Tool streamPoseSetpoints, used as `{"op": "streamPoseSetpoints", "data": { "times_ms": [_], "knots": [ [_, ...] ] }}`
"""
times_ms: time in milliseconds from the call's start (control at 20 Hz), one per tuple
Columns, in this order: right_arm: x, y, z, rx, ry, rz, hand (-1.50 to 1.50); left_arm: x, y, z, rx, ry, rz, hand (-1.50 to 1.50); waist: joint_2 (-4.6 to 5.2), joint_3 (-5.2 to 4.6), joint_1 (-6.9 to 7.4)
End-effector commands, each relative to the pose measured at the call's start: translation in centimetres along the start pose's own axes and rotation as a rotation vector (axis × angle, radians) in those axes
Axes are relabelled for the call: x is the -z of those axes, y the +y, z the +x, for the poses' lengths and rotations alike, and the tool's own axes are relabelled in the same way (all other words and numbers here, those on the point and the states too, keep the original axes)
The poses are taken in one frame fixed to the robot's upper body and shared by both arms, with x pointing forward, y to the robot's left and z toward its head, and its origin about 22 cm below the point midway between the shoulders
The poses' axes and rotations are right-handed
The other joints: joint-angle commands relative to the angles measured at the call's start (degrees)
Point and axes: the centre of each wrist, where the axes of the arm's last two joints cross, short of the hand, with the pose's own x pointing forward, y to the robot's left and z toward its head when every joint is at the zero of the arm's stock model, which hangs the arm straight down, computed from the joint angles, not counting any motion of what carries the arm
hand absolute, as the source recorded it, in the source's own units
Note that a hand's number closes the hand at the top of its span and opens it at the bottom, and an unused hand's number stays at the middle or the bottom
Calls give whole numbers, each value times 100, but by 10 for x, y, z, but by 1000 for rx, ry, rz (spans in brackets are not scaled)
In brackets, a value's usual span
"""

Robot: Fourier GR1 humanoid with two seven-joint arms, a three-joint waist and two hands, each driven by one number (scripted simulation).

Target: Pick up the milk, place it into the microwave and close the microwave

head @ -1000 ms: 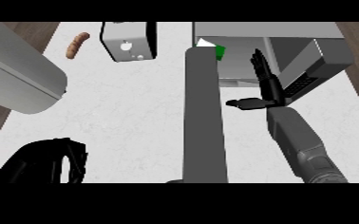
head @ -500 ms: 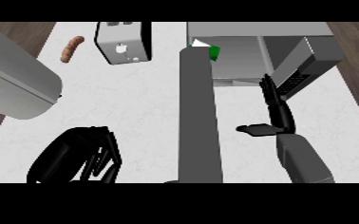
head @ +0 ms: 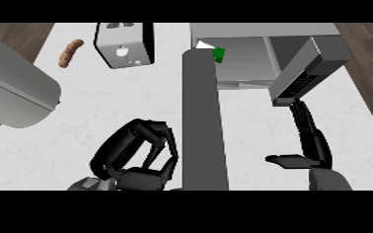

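One right hand (head: 310, 138) beside microwave door (head: 306, 71)

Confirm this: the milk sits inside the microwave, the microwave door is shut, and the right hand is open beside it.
Not quite. The head view shows the microwave door swung open, not shut. The milk does sit inside the microwave, and the right hand is open beside it.

Black robot hand (head: 138, 158), grey forearm (head: 202, 123)

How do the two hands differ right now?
The left hand has curled fingers and sits low at centre-left over the counter; the right hand has straight fingers stretched up toward the microwave's keypad panel, thumb out sideways. Both are black and hold nothing.
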Motion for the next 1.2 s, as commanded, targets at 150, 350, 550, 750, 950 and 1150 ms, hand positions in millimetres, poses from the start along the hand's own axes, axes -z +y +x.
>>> {"op": "streamPoseSetpoints", "data": {
  "times_ms": [150,350,550,750,950,1150],
  "knots": [
    [-47,-18,23,-4,-46,6,-150,35,-32,-38,88,91,-139,150,9,-1,-10],
    [-38,-37,46,-50,-107,75,-150,38,-54,-88,101,135,-135,150,40,-6,-82],
    [-49,-54,69,-2,-128,119,-150,35,-73,-114,165,120,-100,150,39,-8,-117],
    [-36,-52,92,69,-184,147,-150,35,-79,-129,158,66,-30,150,58,-19,-233],
    [-26,-29,102,100,-221,191,-150,56,-89,-122,159,36,7,150,93,-21,-373],
    [-25,-38,122,109,-233,198,-150,59,-91,-129,134,78,12,150,120,-19,-435]
  ]
}}
